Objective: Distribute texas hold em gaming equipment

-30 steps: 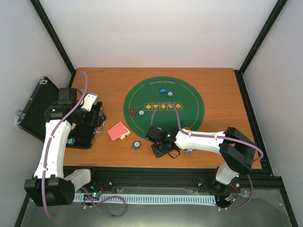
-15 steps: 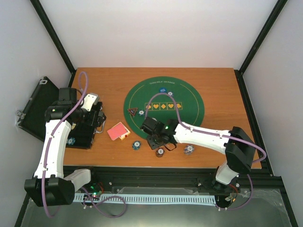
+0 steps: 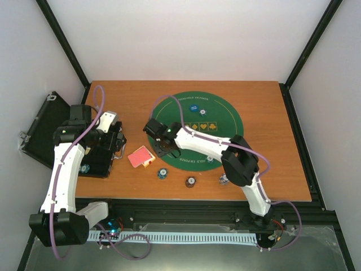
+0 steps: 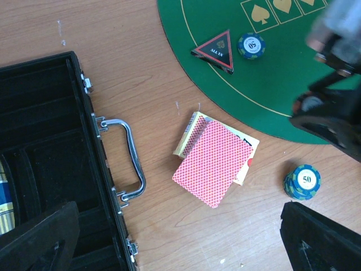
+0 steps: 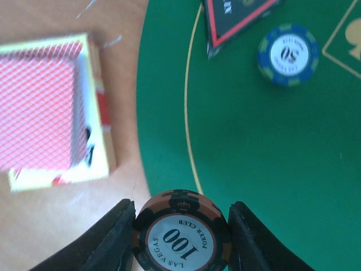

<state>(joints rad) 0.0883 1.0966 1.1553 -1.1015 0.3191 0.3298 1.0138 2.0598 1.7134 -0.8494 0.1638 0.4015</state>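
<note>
Right gripper [image 5: 181, 223] clamped on brown 100 chip [image 5: 181, 240], one finger on each side of its rim. Chip face toward the wrist camera, held at the left edge of the green mat [image 5: 271, 141], over the gold ring line. Touching the mat or above it: cannot tell. Just beyond on the mat: blue 50 chip [image 5: 289, 54] lying flat, black red-edged triangle marker [image 5: 234, 17] beside it, both near the mat's left edge. Off the mat, on the wood surface [image 3: 271, 169] just left of the mat: card box with red-backed cards [image 5: 39, 107], cards lying askew on top of the box.

Left gripper [image 4: 177, 226] jaws wide apart, holding nothing, hovering over the left side of the surface between the black case [image 4: 45, 141] and the card box. Case open, chrome handle [image 4: 127, 158] facing the cards, sits at the left edge and overhangs it.

Near edge of surface: blue 50 stack [image 4: 303, 182], a brown chip [image 3: 190, 182], another chip stack [image 3: 224, 179], spaced in a row. Blue button disc [image 3: 193, 107] toward the mat's far edge.
</note>
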